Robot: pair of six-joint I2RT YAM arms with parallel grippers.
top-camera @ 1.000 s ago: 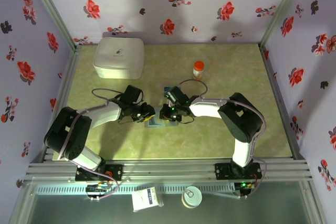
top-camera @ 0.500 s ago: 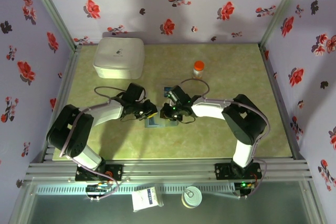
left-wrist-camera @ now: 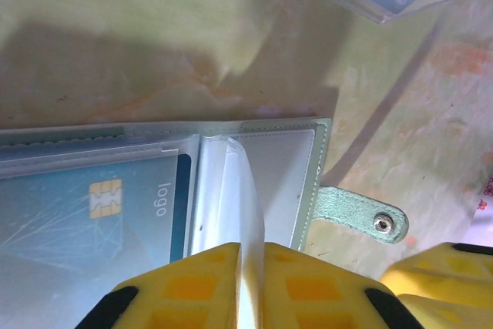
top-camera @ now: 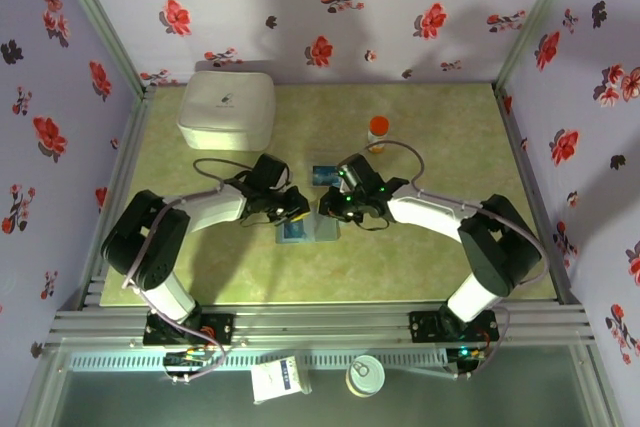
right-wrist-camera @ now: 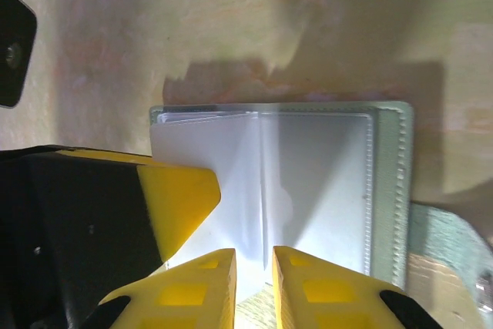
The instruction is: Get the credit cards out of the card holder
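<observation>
The card holder point(top-camera: 322, 230) lies open on the table, pale grey-green with a snap tab point(left-wrist-camera: 362, 218). Its clear inner sleeves stand up from the fold. My left gripper point(left-wrist-camera: 249, 256) is shut on one upright sleeve leaf point(left-wrist-camera: 240, 190). The blue credit card point(left-wrist-camera: 100, 207), with a chip and the word "logo", sits in a sleeve to the left of that leaf. My right gripper point(right-wrist-camera: 254, 263) hangs over the white sleeves point(right-wrist-camera: 308, 182) with a narrow gap between its fingers, straddling a crease. From above, the left gripper point(top-camera: 297, 210) and the right gripper point(top-camera: 326, 208) meet over the holder.
A clear plastic piece point(top-camera: 322, 174) with a bluish tint lies just beyond the holder. An orange-capped bottle point(top-camera: 377, 132) stands further back. A large white box point(top-camera: 227, 108) sits at the back left. Floral walls enclose the table.
Both grippers have shifted right and slightly farther from the bases. The right arm has risen, and the holder now lies spread wider beneath them.
</observation>
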